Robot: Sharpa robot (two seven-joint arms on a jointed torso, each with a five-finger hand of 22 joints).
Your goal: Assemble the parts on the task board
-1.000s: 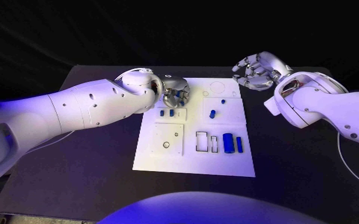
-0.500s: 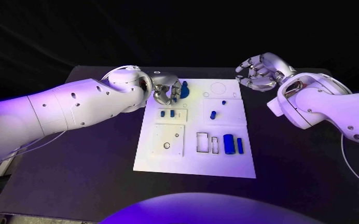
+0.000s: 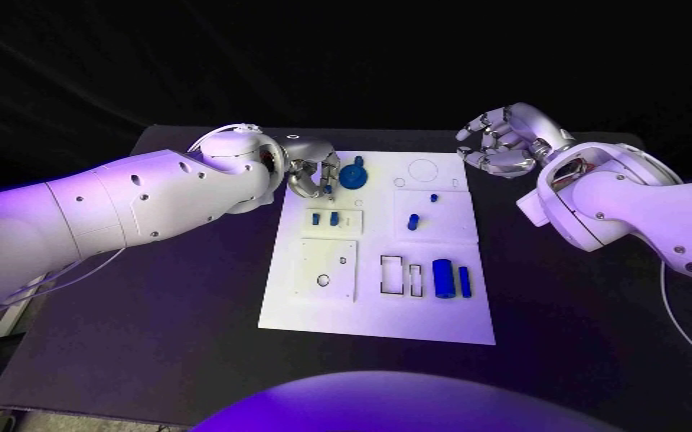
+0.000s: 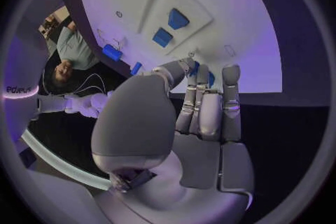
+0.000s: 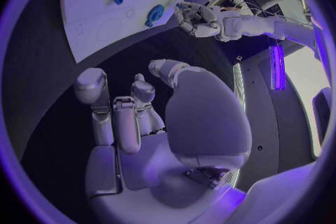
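Left hand [image 3: 312, 174] at task board [image 3: 378, 324] far edge

Both arms are clad in smooth white shells with small dark screw holes along the forearms. Each ends in a silver metallic hand, the left hand [image 3: 310, 174] and the right hand [image 3: 500, 141], built from segmented fingers with rounded pale pads [image 5: 92, 80]. A thin white cable loops over the left wrist.

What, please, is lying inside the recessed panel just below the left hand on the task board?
Two small blue parts stand side by side in that panel of the task board. The left hand leaves it uncovered.
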